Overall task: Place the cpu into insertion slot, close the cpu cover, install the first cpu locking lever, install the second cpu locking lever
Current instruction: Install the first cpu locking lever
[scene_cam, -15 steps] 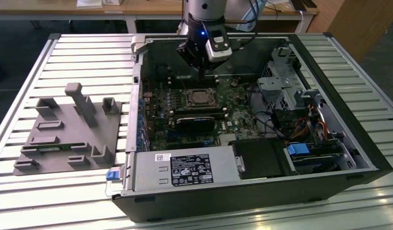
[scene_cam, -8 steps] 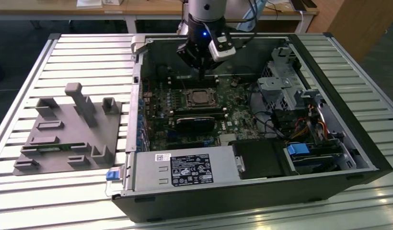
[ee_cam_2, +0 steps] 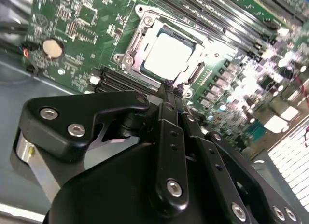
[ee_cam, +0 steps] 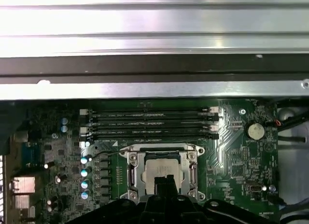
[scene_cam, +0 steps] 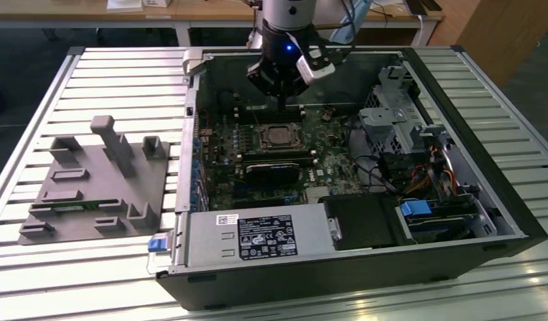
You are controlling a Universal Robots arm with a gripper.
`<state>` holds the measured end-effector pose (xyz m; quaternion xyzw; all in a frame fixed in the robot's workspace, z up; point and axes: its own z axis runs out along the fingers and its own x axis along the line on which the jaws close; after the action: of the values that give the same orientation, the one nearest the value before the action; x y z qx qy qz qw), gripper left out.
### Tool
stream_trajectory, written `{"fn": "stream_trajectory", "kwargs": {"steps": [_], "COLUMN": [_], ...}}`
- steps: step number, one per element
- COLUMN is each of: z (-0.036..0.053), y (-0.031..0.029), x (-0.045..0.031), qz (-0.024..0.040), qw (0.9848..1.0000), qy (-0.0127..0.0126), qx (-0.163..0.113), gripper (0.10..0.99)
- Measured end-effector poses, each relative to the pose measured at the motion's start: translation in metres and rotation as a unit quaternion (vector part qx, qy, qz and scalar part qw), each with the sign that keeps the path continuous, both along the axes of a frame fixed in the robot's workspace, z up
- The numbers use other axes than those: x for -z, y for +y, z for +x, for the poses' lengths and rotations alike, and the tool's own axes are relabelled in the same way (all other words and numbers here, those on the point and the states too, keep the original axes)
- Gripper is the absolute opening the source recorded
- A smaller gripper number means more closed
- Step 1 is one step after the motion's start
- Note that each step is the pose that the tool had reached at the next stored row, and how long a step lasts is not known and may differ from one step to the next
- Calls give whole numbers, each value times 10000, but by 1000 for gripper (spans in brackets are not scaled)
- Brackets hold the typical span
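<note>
From my desk I see the gripper [scene_cam: 283, 105] hanging inside the open case [scene_cam: 488, 200], low over the board [scene_cam: 222, 144] and just off one edge of the cpu [scene_cam: 276, 137]. In both wrist views its fingers [ee_cam_2: 170, 132] are pressed together into one narrow tip with nothing between them, and that tip [ee_cam: 164, 181] sits at the rim of the cover [ee_cam: 131, 172]; I can't tell if it touches the metal. The cpu [ee_cam_2: 169, 55] lies flat in the slot [ee_cam_2: 141, 64], its dull silver top showing through the window of the cover [ee_cam_2: 134, 43], which lies down around it. I can't make out whether the levers are latched. Long memory slots [ee_cam: 149, 125] run beside the socket, and a grey fixture [scene_cam: 95, 180] sits on the table [scene_cam: 122, 73] at the exterior view's left, well apart from the case.
</note>
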<state>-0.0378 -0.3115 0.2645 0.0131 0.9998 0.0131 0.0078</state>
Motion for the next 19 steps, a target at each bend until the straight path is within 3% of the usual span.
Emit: {"fn": "stream_trajectory", "kwargs": {"steps": [3, 7, 19], "z": [0, -67, -496], "y": [0, 0, 0], "x": [2, 3, 10], "qz": [0, 2, 2], "qw": [9996, 9995, 9995], "qy": [0, 0, -12], "qx": [-267, -321, -320], "gripper": [106, 106, 106]}}
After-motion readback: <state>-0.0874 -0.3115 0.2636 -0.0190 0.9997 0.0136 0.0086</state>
